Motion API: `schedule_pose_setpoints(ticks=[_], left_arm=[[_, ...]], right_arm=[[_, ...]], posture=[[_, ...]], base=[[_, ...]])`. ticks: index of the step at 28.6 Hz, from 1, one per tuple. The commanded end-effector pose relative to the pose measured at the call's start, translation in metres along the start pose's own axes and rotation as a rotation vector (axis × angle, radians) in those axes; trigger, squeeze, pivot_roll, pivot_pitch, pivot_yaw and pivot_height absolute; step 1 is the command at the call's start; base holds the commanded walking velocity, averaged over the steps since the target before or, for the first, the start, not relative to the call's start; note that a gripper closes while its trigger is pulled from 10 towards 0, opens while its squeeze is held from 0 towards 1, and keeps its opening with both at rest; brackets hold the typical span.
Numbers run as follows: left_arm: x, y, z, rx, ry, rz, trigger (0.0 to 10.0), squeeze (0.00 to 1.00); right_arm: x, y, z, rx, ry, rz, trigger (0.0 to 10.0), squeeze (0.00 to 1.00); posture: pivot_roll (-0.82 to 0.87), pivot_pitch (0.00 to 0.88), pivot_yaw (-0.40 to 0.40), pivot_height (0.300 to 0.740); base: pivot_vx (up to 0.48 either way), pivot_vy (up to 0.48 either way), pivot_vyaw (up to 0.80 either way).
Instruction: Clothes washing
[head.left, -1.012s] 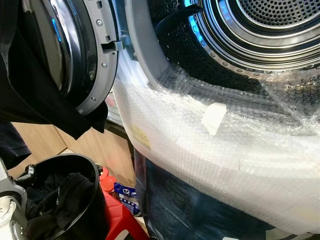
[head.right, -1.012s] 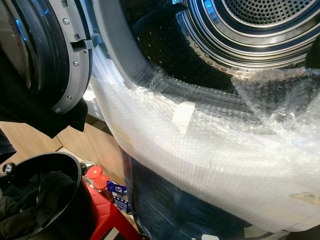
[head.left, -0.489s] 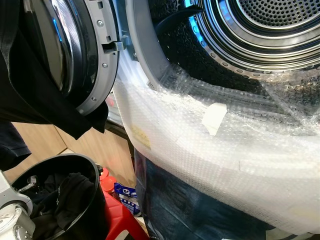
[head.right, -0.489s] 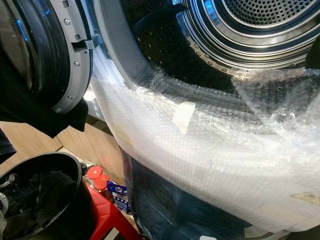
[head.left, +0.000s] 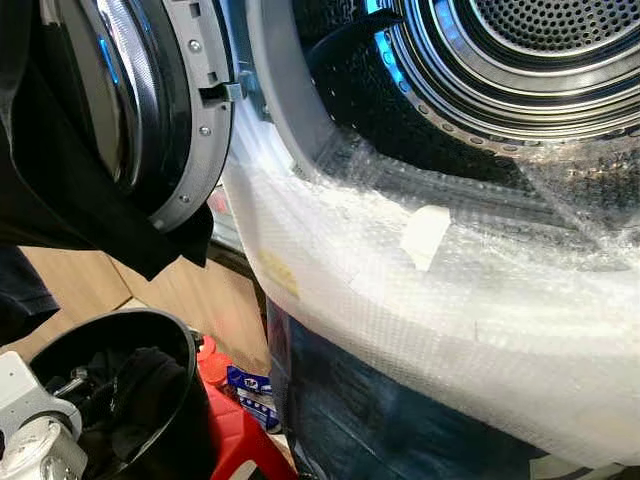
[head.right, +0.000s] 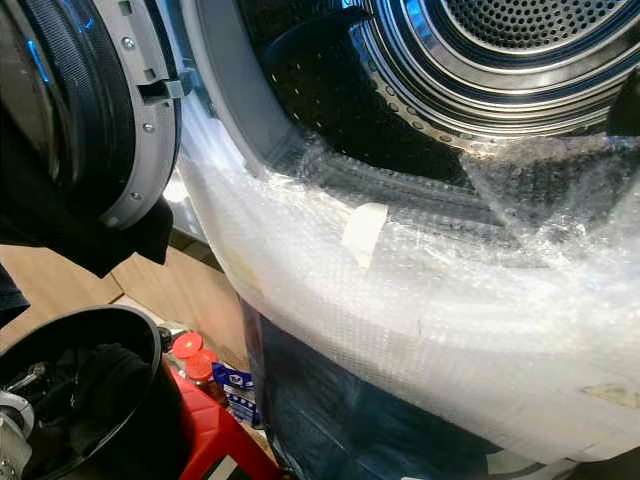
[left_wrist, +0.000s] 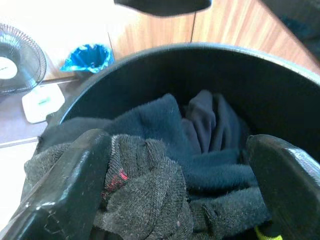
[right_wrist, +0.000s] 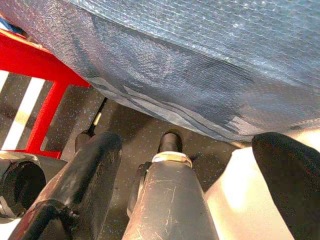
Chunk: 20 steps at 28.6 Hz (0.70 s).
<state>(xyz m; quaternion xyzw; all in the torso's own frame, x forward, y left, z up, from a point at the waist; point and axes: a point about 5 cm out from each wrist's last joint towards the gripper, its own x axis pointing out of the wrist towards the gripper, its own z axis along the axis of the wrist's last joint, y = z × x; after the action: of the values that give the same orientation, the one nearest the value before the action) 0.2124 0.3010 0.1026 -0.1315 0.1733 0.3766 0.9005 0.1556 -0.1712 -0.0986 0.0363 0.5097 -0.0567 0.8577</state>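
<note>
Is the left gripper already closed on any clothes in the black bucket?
No. In the left wrist view the left gripper is open, its fingers spread either side of the dark clothes in the black bucket.

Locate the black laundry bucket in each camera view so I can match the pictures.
Left eye view: black bucket at the bottom left corner, dark clothes inside.
Right eye view: bottom left corner.
Left wrist view: its rim arcs across, behind the open left gripper.
Right wrist view: not in it.
Shared landmark: the dark clothes.
</note>
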Motion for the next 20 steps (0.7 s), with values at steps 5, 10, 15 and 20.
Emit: schedule_pose_setpoints(ticks=[5,10,15,20], left_arm=[[0.0,-0.001,-0.01,0.012,0.046,0.011,10.0,0.0],[-0.011,-0.007,-0.018,0.003,0.06,0.018,10.0,0.0],[-0.018,-0.015,-0.027,0.022,0.082,-0.014,10.0,0.0],[-0.022,-0.013,-0.022,0.013,0.042,-0.025,10.0,0.0]], right_arm=[[0.0,0.002,0.001,0.012,-0.005,0.005,10.0,0.0],[0.0,0.001,0.003,0.027,-0.009,0.007,10.0,0.0],[0.0,0.0,0.003,0.033,-0.011,0.009,10.0,0.0],[0.0,-0.001,0.001,0.036,-0.006,0.01,10.0,0.0]], posture=[[0.17,0.019,0.09,0.74],[0.17,0.02,0.084,0.74],[0.17,0.03,0.086,0.74],[0.17,0.033,0.086,0.74]], base=[[0.0,0.0,0.0],[0.0,0.0,0.0],[0.0,0.0,0.0],[0.0,0.0,0.0]])
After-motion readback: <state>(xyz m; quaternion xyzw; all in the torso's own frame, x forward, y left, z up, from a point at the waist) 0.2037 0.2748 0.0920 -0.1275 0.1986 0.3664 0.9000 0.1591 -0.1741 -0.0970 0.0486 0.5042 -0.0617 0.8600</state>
